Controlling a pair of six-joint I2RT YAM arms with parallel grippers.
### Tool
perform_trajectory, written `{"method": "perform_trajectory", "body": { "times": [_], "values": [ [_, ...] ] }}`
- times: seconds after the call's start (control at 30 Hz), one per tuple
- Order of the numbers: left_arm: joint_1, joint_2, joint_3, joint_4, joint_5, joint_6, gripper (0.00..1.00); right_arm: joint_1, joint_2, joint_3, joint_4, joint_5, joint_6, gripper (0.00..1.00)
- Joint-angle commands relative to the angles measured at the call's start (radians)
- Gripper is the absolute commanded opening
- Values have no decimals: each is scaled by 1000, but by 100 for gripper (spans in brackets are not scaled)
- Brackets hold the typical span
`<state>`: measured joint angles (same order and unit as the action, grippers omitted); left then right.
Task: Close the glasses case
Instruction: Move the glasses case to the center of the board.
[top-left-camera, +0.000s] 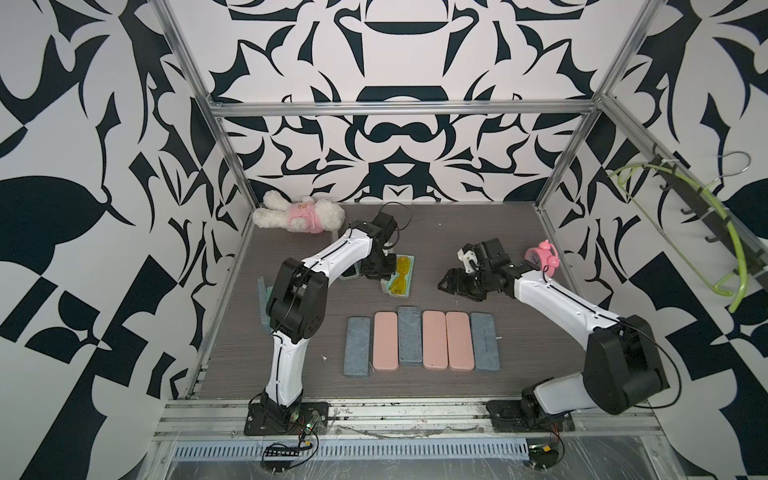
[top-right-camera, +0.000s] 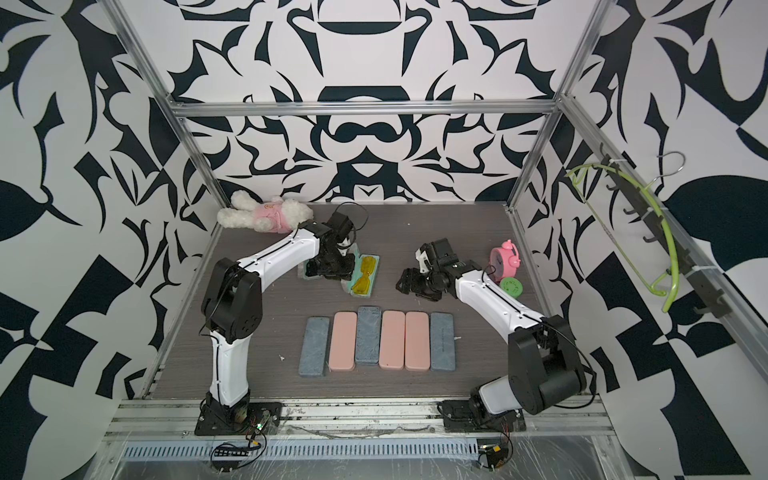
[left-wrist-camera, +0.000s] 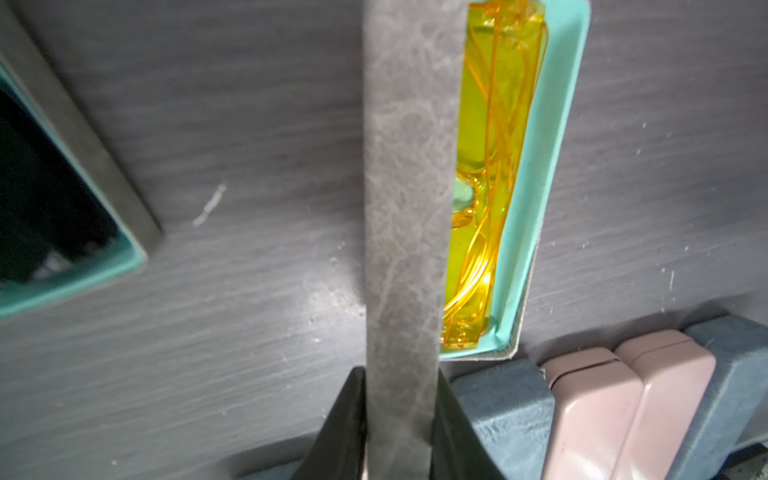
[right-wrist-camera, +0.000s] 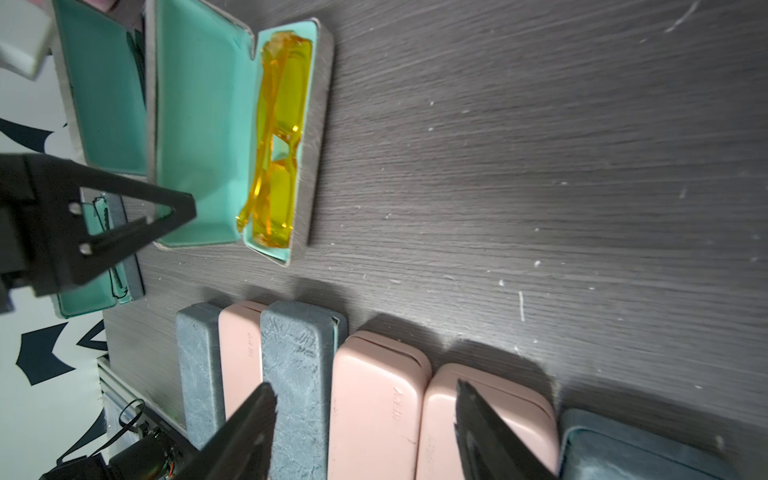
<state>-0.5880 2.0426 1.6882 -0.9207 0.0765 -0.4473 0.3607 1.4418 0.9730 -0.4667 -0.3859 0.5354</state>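
The open glasses case (top-left-camera: 402, 277) lies behind the row of closed cases, with yellow glasses (top-left-camera: 400, 274) in its teal-lined base (left-wrist-camera: 540, 187). In the left wrist view its grey lid (left-wrist-camera: 411, 208) runs up the middle, on edge, half covering the yellow glasses (left-wrist-camera: 490, 166). My left gripper (left-wrist-camera: 399, 415) is shut on the lid's near end, a black finger on each face. From the right wrist view the lid's teal inside (right-wrist-camera: 199, 137) faces me, with the left gripper's fingers (right-wrist-camera: 137, 216) at its edge. My right gripper (right-wrist-camera: 365, 411) hangs open right of the case, over the row, holding nothing.
Several closed cases (top-left-camera: 419, 340), grey-blue and pink, lie side by side at the front. A second open case (top-right-camera: 305, 272) sits under the left arm, a third (top-left-camera: 266, 299) by the left wall. A plush toy (top-left-camera: 299, 216), pink alarm clock (top-left-camera: 542, 257) and green disc (top-right-camera: 511, 287) stand near the edges.
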Motion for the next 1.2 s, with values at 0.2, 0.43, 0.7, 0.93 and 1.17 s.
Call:
{"method": "perform_trajectory", "body": {
  "times": [0.2,0.43,0.7,0.93,1.17],
  "values": [
    [-70,-90,-75,39,22,-91,27,92,73,68,40,22,41,67],
    [-94,-109,-112,79,31,-134,29,139,154,123,56,44,76,61],
    [-98,-144,-152,100,33,-157,44,143,223,153,86,88,123,52],
    [-98,-191,-165,121,25,-159,61,148,271,175,111,104,138,46],
    [-87,-268,-157,167,34,-150,83,148,317,190,141,113,146,41]
  ]
}}
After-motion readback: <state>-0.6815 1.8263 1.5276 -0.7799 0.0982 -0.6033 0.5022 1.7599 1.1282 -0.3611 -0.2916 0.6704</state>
